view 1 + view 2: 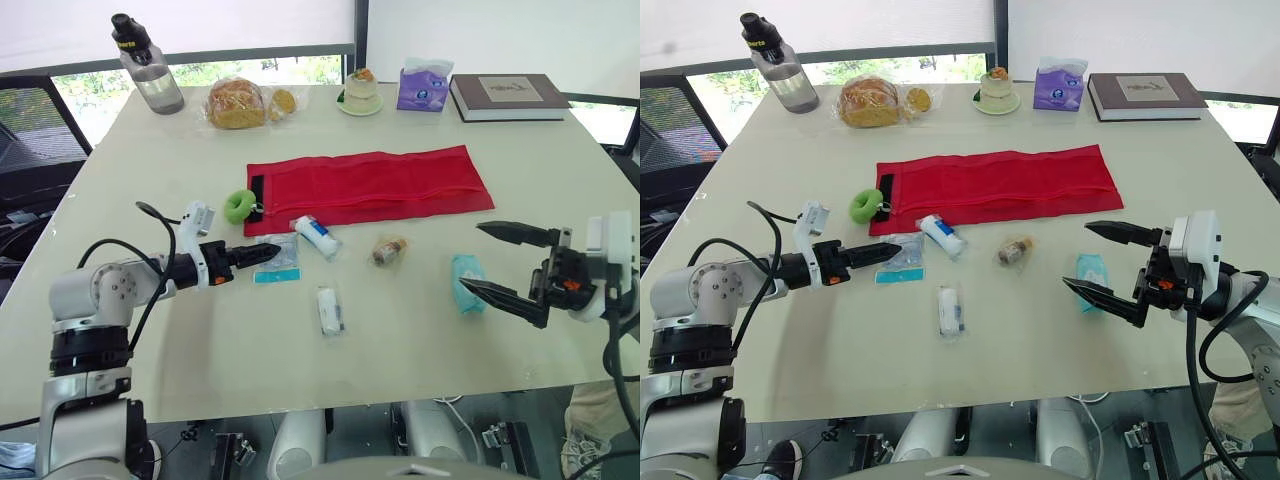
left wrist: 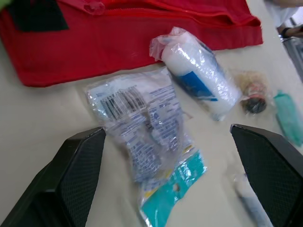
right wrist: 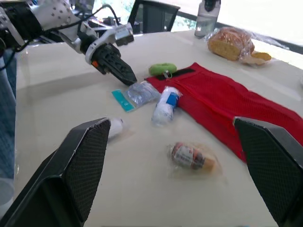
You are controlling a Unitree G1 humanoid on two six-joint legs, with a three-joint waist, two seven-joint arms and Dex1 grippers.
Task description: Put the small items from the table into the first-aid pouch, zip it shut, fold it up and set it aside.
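Left wrist view: I've got my left claw (image 2: 165, 132) spread wide over the flat plastic packet (image 2: 142, 125), I'd guess for a pinch, with the red pouch (image 1: 370, 185) unfolded on the bench (image 1: 400, 340) just beyond; in the eye views my right claw (image 1: 472, 257) is gaping by the teal packet (image 1: 468, 285).

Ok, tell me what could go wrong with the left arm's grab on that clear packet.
1. The clear packet lies flat on the table between the open left jaws; being thin film, it may slide or slip out instead of lifting.
2. The gauze roll lies close beside it, so closing could nudge or catch it too.
3. The red pouch lies flat with only a narrow gap showing; dropping the packet in may fail.
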